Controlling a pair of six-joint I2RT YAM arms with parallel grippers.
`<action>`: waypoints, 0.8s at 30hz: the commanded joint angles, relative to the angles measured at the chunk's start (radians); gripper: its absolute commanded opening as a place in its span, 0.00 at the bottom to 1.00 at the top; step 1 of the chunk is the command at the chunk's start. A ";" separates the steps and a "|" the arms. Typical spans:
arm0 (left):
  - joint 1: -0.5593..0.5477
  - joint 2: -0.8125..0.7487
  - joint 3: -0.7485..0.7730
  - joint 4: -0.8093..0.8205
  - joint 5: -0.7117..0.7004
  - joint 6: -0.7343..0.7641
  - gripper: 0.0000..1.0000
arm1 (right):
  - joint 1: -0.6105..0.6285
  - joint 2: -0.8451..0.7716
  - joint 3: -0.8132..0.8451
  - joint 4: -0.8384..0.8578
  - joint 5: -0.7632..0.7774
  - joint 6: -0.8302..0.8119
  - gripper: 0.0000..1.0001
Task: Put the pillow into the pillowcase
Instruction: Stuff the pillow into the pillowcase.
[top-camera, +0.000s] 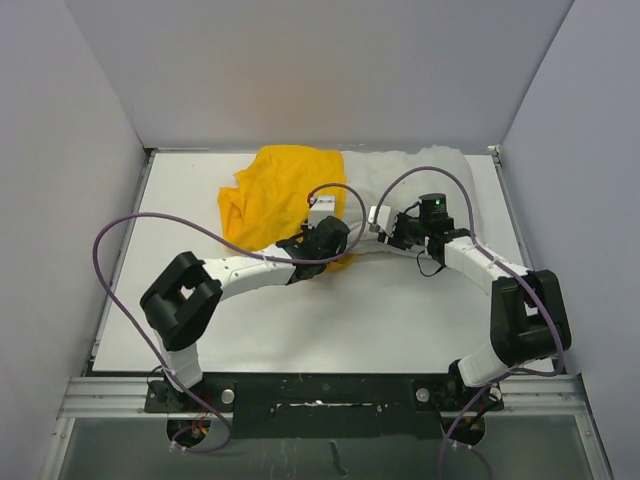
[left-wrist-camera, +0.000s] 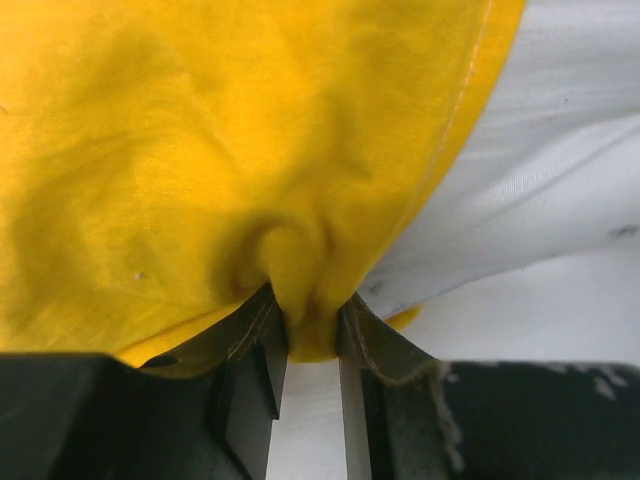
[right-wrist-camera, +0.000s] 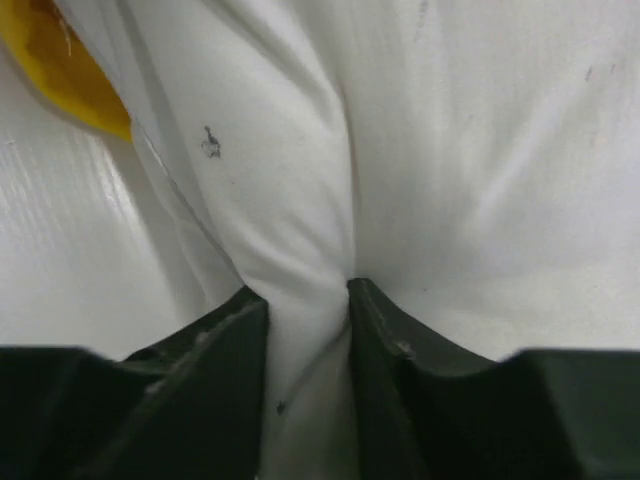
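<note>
Yellow pillowcase (top-camera: 265, 195) crumpled, overlapping wrinkled white pillow (top-camera: 380, 165).

pillowcase (left-wrist-camera: 200, 150) matt cloth; pillow (right-wrist-camera: 450, 150) wrinkled cloth

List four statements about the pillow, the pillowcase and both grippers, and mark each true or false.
1. The left gripper pinches a fold of the yellow pillowcase. True.
2. The right gripper grips yellow cloth. False: it pinches a fold of the white pillow.
3. The pillow is wholly inside the pillowcase. False: in the top view a large part of the pillow shows outside it.
4. In the top view the pillowcase lies to the left of the exposed part of the pillow. True.
</note>
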 joint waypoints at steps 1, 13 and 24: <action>-0.008 -0.160 -0.093 0.089 0.137 0.008 0.22 | -0.011 0.031 0.040 0.014 -0.009 0.084 0.23; 0.055 -0.284 -0.232 0.220 0.407 0.080 0.00 | -0.009 -0.053 0.062 -0.142 -0.377 0.166 0.00; -0.056 -0.320 -0.275 0.150 0.022 0.171 0.58 | -0.010 -0.066 0.046 -0.131 -0.445 0.235 0.00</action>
